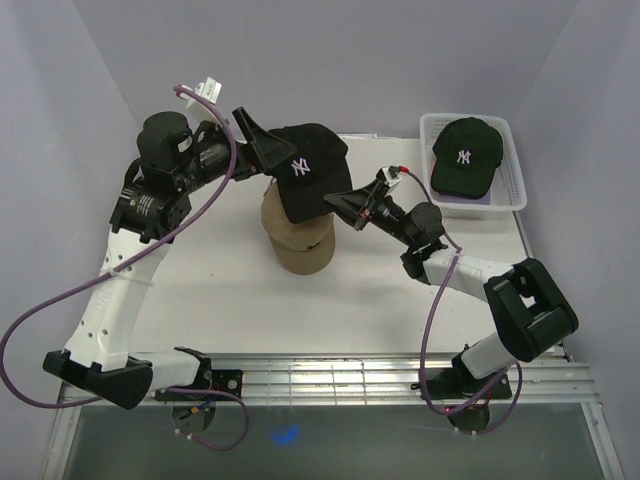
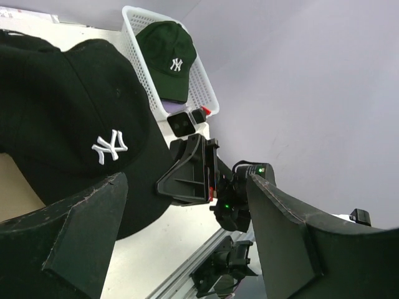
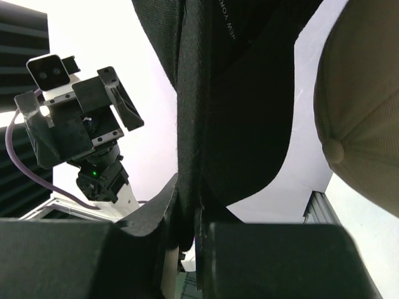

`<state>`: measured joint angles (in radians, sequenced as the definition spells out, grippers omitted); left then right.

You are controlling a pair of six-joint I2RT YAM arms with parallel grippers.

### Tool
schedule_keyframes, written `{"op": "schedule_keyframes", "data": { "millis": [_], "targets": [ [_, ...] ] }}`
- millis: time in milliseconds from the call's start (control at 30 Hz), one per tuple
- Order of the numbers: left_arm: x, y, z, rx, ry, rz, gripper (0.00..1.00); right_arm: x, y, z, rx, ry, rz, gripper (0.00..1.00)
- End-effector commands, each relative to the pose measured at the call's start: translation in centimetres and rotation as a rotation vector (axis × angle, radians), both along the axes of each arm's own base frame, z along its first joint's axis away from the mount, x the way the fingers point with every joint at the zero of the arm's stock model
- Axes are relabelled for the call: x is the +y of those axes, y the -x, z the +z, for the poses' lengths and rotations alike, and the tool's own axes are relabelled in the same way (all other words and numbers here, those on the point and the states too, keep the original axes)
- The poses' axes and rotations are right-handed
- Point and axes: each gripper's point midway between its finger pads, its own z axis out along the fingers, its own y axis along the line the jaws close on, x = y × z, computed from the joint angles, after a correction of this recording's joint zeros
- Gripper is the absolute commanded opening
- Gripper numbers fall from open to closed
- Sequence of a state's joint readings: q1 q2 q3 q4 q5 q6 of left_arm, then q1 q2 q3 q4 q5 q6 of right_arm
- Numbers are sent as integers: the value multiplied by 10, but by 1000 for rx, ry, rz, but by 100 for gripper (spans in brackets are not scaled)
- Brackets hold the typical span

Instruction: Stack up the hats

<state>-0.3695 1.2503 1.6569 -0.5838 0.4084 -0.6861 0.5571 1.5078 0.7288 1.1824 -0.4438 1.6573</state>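
Observation:
A black cap (image 1: 310, 165) with a white logo hangs above a tan cap (image 1: 298, 245) at the table's middle. My right gripper (image 1: 345, 205) is shut on the black cap's brim (image 3: 206, 124), with the cloth pinched between the fingers (image 3: 143, 243). The tan cap (image 3: 361, 124) shows at the right of that view. My left gripper (image 1: 262, 150) is open at the black cap's far left side, its fingers (image 2: 81, 249) spread wide beside the black cap (image 2: 62, 118) with nothing between them. A dark green cap (image 1: 465, 155) lies in the basket.
The white mesh basket (image 1: 505, 195) stands at the table's back right corner and also shows in the left wrist view (image 2: 202, 84). White walls close in the back and sides. A metal rail (image 1: 330, 380) runs along the near edge.

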Motion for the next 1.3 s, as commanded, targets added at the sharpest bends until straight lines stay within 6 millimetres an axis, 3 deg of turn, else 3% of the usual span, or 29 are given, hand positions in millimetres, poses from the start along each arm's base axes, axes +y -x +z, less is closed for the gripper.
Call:
{"op": "schedule_keyframes", "data": {
  "millis": [0,233,533,967,1267],
  "targets": [
    [-1,0,-10,25,-13,-3,87,-10,21,32,-99,-141,-20,8],
    [-1,-5,-28,50,-37,4,87,-8,42,24,-76,-197,8,8],
    [-1,-9,-38,59,-53,8,88,-8,57,9,-39,-234,16,8],
    [-1,-19,-68,103,-96,22,87,-11,75,5,-44,-294,30,8],
    [2,-31,-98,144,-156,47,87,-12,82,-26,16,-288,31,8]
  ]
}}
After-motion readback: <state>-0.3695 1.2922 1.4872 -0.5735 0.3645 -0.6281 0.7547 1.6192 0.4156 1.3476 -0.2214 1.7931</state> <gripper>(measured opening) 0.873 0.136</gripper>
